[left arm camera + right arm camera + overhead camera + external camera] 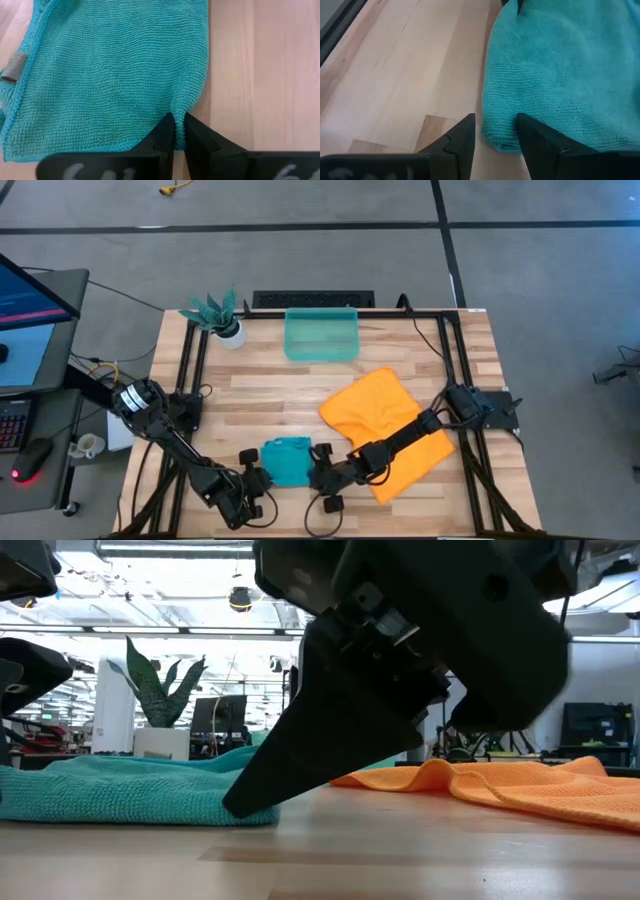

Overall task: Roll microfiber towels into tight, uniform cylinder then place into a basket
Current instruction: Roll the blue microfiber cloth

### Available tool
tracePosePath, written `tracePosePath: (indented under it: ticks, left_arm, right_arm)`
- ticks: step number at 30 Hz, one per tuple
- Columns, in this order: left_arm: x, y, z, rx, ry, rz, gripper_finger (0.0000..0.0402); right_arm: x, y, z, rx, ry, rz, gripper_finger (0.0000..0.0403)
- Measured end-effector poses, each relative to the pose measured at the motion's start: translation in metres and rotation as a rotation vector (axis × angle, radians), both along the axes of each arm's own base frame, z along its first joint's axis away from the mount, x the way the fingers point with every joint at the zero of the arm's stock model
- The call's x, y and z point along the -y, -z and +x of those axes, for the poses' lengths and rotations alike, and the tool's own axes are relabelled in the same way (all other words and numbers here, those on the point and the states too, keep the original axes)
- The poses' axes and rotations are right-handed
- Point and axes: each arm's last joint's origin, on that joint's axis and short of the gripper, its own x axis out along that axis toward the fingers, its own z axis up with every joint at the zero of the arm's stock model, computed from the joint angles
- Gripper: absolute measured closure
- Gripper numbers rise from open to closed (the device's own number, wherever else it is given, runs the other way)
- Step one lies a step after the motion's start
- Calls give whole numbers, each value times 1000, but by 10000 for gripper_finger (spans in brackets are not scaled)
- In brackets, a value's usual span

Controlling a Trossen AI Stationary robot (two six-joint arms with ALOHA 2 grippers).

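While teal towel (287, 461) lies flat at table's near edge, we see left gripper (179, 131) low at its left side, fingers nearly closed, pinching towel edge. Right gripper (495, 134) low at its right side, fingers parted, straddling towel edge, not clamped. Both arms stretched low, converging inward. Orange towel (388, 430) beside, under right arm. Basket (321, 334) at far edge, well apart.
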Motion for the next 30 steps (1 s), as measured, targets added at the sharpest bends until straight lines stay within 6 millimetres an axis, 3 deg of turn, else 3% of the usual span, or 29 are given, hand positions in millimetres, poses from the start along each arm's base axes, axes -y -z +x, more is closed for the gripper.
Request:
tracePosePath:
  ticks: [15, 19, 26, 30]
  left_arm:
    - [0, 0, 0, 3, 0, 0, 381]
    - [0, 0, 0, 6, -2, 3, 381]
    - [-3, 0, 2, 8, -44, -17, 381]
    - [-3, -1, 3, -1, -62, -44, 381]
  right_arm:
    - [17, 2, 4, -69, 77, 34, 240]
    - [17, 2, 4, -81, 95, 69, 277]
    - [15, 2, 3, -98, 97, 112, 385]
    - [11, 2, 1, -105, 117, 141, 383]
